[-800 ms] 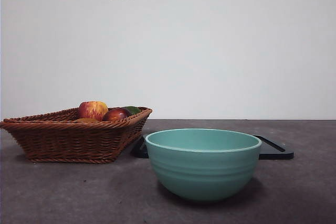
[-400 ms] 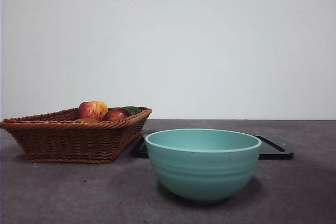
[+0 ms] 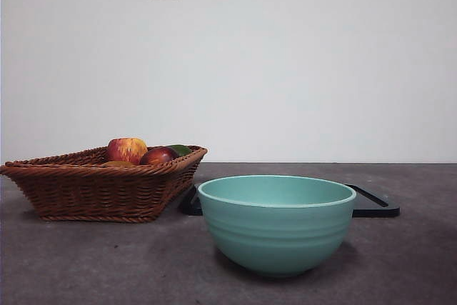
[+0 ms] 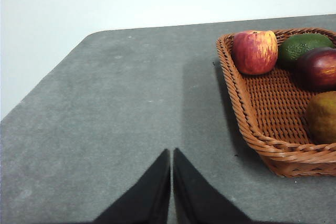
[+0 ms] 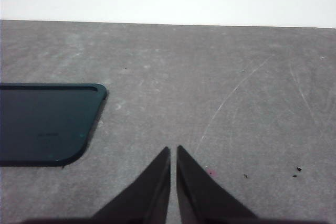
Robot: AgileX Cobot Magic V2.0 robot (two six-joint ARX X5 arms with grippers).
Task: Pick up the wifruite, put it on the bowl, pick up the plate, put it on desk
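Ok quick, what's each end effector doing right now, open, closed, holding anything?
Left end effector: closed, empty, above the desk beside the basket.
Right end effector: closed, empty, above the desk near the dark tray.

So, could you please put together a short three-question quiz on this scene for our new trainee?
1. True or false: the bowl already holds a fruit.
2. Multiple choice: where does the wifruite lie? A) in the wicker basket B) on the desk C) on the dark tray
3. Fill in: the left gripper and the right gripper both show their jaws ____.

Key:
1. False; the visible inside is bare.
2. A, beside the dark red fruit, green fruit and red-yellow apple.
3. Shut.
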